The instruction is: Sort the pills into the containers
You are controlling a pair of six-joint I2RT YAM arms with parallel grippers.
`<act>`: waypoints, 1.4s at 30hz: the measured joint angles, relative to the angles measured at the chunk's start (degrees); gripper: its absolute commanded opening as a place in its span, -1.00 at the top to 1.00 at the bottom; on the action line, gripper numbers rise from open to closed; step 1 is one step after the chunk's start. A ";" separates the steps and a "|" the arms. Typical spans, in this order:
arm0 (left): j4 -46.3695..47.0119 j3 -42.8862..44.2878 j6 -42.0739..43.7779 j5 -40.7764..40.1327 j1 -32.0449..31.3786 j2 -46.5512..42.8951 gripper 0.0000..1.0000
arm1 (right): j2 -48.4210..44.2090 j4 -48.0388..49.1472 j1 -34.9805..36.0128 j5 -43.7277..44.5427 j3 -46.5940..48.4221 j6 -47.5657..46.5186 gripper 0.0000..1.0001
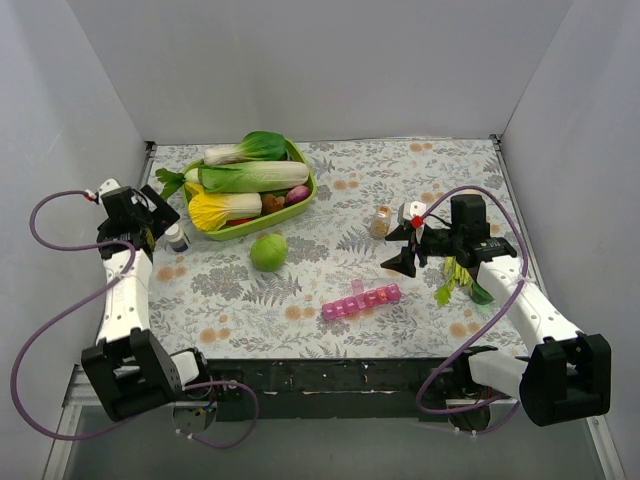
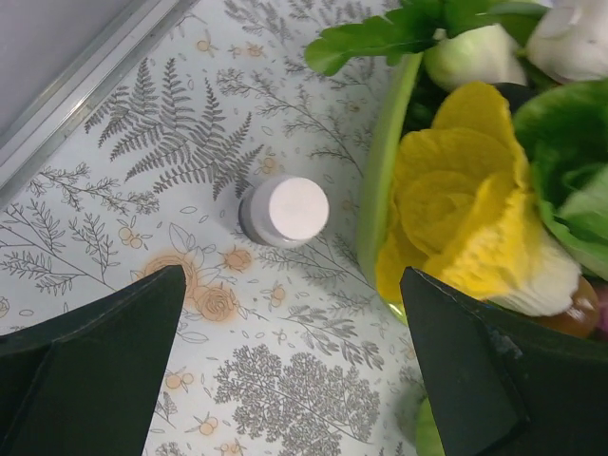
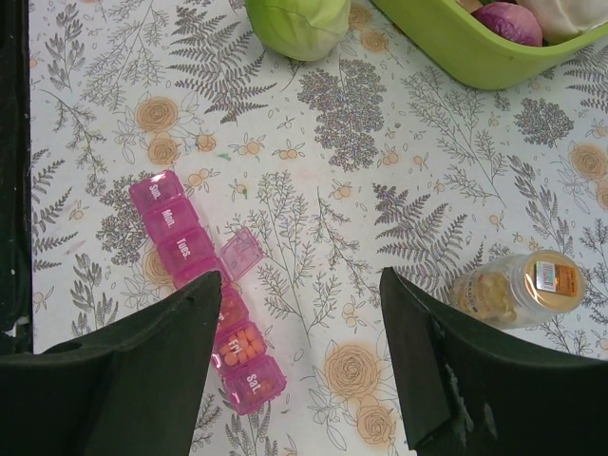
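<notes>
The pink pill organiser (image 1: 361, 300) lies on the flowered cloth near the front middle. In the right wrist view the organiser (image 3: 180, 242) has one lid (image 3: 239, 253) flipped open, and orange pills (image 3: 237, 345) show in the "Fri" compartment. My right gripper (image 1: 398, 250) is open and empty, hovering just right of the organiser, and its left finger (image 3: 142, 370) hides part of the strip. My left gripper (image 1: 160, 228) is open and empty at the far left, above the cloth beside a small dark bottle with a white cap (image 2: 285, 211).
A clear jar with brownish contents (image 1: 380, 222) stands by the right finger (image 3: 518, 290). A green tray (image 1: 303, 196) holds vegetables; its rim (image 2: 380, 180) is close to my left gripper. A green ball (image 1: 268, 252) and leafy greens (image 1: 460, 280) lie on the cloth.
</notes>
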 measured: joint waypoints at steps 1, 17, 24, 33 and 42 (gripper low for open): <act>0.55 0.00 -0.13 0.02 1.64 1.73 -0.96 | 0.00 0.00 -0.04 0.00 0.00 -0.02 -0.51; -0.55 10.73 1.25 0.76 0.76 28.17 -0.80 | -0.02 0.00 -0.33 -1.29 0.00 -0.02 -0.51; -3.21 13.88 2.03 -4.09 -3.02 32.17 -0.48 | -0.02 -0.02 -0.33 -1.68 0.00 -0.02 -0.50; -4.39 13.88 2.12 -5.60 -3.52 32.17 -0.07 | 0.00 -0.04 -0.37 -2.08 0.00 -0.02 -0.50; -5.14 11.15 1.99 -6.45 -3.52 29.05 0.74 | 0.09 -0.09 -0.44 -2.58 0.00 -0.20 -0.50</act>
